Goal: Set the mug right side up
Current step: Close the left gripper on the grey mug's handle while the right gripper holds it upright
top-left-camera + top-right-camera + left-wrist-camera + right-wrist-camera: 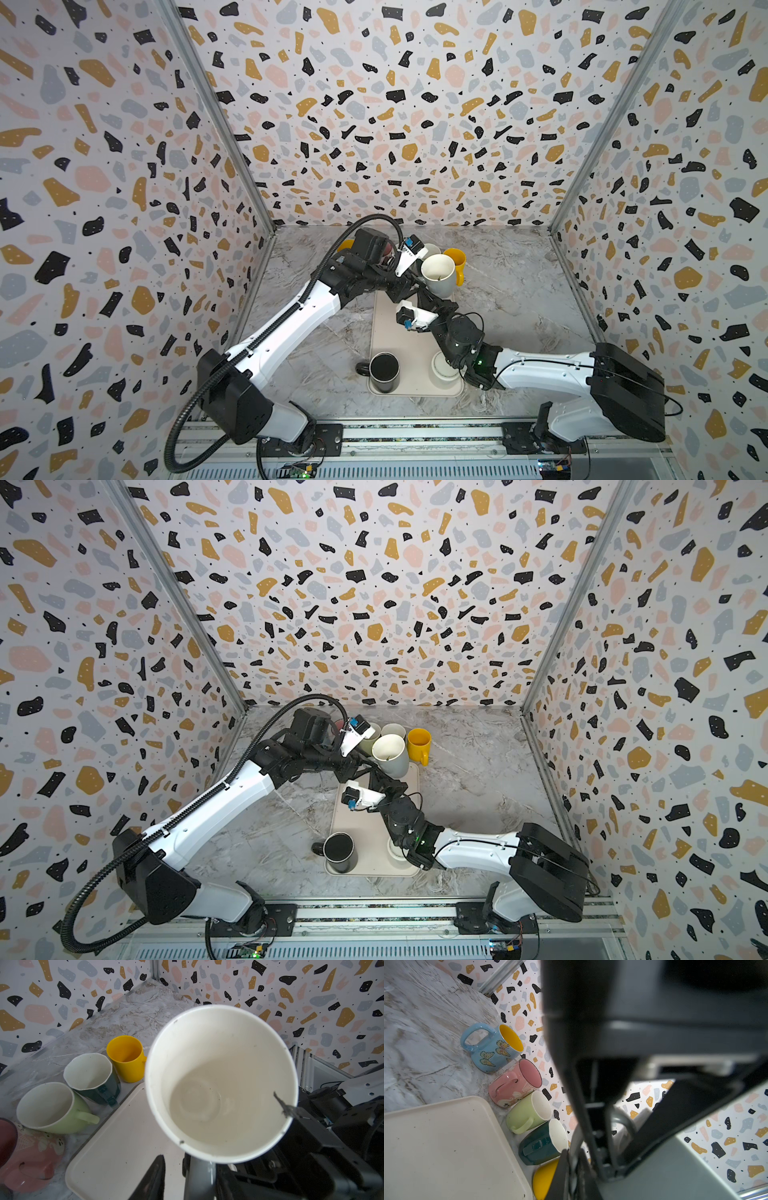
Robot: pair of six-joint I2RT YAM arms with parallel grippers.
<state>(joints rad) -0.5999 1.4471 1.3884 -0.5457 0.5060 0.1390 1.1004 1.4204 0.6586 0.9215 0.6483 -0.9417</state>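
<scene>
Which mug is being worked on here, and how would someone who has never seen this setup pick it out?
Find the beige tray in the middle of the marble table, then look above its far end, near the yellow mug. The white mug hangs there, mouth up. Unlike the black mug and every other mug, it is off the surface, held in the air.

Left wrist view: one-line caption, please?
White mug, mouth to camera, handle pinched by the right gripper; tray behind it.
</scene>
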